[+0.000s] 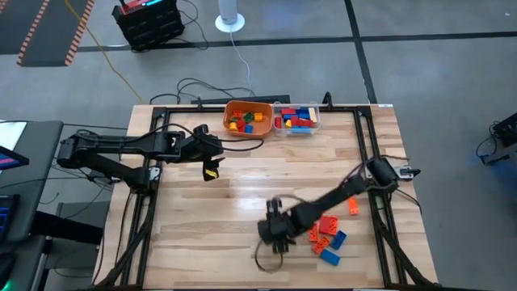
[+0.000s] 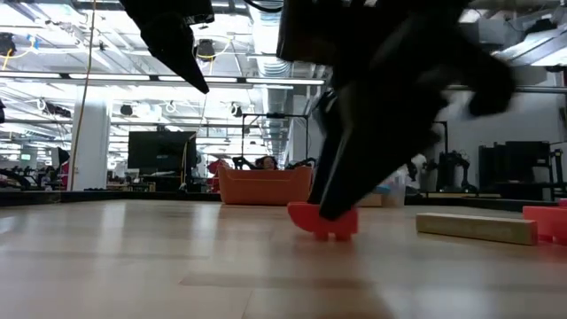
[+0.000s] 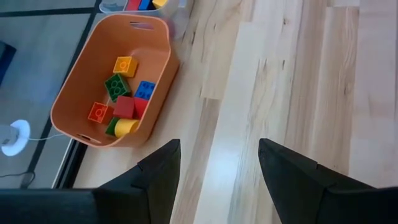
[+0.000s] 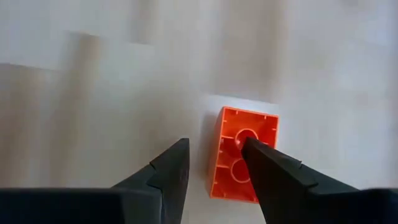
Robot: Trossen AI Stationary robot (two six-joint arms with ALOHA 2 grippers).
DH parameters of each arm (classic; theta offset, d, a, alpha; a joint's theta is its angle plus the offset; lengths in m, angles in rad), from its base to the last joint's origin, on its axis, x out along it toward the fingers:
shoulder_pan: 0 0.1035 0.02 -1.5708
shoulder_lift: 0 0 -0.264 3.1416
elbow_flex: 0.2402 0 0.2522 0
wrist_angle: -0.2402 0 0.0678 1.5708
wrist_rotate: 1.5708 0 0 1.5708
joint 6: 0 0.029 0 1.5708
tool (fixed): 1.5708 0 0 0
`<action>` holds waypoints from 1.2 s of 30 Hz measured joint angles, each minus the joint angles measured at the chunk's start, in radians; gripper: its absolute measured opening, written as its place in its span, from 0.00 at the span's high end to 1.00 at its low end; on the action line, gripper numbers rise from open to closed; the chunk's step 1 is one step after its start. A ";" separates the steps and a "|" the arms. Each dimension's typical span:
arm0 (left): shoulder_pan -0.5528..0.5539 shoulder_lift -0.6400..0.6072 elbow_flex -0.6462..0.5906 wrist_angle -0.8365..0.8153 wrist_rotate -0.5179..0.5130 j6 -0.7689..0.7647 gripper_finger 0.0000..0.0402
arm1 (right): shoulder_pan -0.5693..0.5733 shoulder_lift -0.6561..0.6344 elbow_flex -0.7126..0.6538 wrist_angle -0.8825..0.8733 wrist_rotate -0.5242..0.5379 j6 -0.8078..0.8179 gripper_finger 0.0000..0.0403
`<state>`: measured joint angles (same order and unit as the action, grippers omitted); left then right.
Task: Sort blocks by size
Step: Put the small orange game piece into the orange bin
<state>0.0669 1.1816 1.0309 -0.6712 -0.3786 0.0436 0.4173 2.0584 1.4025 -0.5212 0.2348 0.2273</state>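
Observation:
An orange-red block (image 4: 255, 124) lies upside down with its hollow underside up. My right gripper (image 4: 214, 146) stands over it near the table's front middle (image 1: 275, 238), open, one finger in the hollow and the other outside a long wall. In the low view the block (image 2: 323, 221) sits studs-down on the wood. More loose blocks (image 1: 327, 238) lie to the right of the gripper. My left gripper (image 1: 212, 166) hangs open and empty over the left part of the table, near the orange bowl (image 1: 246, 117). My right gripper touches the block with one finger (image 4: 273, 174), whose tip reaches down into the hollow underside (image 4: 235, 167) beside a long wall. The other finger stands outside that wall with bare table showing between them. The fingers slant down from above. The block's studs rest on the table.
The orange bowl (image 3: 112, 81) at the far edge holds several small blocks. Beside it a clear container (image 1: 296, 119) holds longer ones. A single orange block (image 1: 353, 207) lies by the right rail. A tan block (image 2: 474, 227) lies near the camera. Bare wood stretches across the table's middle.

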 joint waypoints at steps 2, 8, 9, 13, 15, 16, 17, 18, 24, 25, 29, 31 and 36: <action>0.000 0.000 0.000 0.001 0.000 0.013 0.47 | -0.049 -0.017 -0.002 -0.018 -0.001 -0.067 0.52; 0.000 0.000 -0.014 0.022 0.000 0.050 0.47 | -0.162 -0.111 -0.005 -0.018 -0.005 -0.217 0.52; 0.000 0.000 -0.026 0.035 0.000 0.056 0.47 | -0.171 -0.131 -0.003 -0.014 -0.005 -0.228 0.52; 0.000 0.000 -0.092 0.099 0.009 0.076 0.47 | -0.198 -0.185 -0.002 -0.027 -0.002 -0.245 0.51; 0.000 0.000 -0.130 0.171 0.062 0.083 0.47 | -0.210 -0.194 -0.002 -0.067 -0.001 -0.251 0.50; 0.000 0.000 -0.150 0.215 0.109 0.089 0.47 | -0.214 -0.196 -0.002 -0.099 -0.001 -0.251 0.50; -0.005 0.000 -0.171 0.257 0.155 0.094 0.47 | -0.216 -0.197 -0.002 -0.138 0.001 -0.246 0.49; -0.012 0.000 -0.192 0.300 0.190 0.101 0.47 | -0.217 -0.198 -0.010 -0.163 0.009 -0.234 0.49; -0.071 0.001 -0.293 0.553 0.237 0.127 0.47 | -0.227 -0.300 -0.235 -0.071 0.041 -0.194 0.48; -0.081 0.003 -0.302 0.583 0.239 0.123 0.47 | -0.236 -0.329 -0.286 -0.031 0.040 -0.180 0.48; -0.124 0.078 -0.310 0.677 0.236 0.105 0.47 | -0.271 -0.462 -0.475 0.184 0.061 -0.149 0.48; -0.140 0.140 -0.310 0.736 0.228 0.089 0.47 | -0.287 -0.522 -0.562 0.296 0.081 -0.136 0.48; -0.157 0.291 -0.310 0.917 0.238 0.049 0.47 | -0.319 -0.622 -0.754 0.629 0.174 -0.103 0.48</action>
<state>-0.0898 1.4724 0.7213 0.2463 -0.1403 0.0923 0.0984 1.4363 0.6481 0.1073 0.4092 0.1245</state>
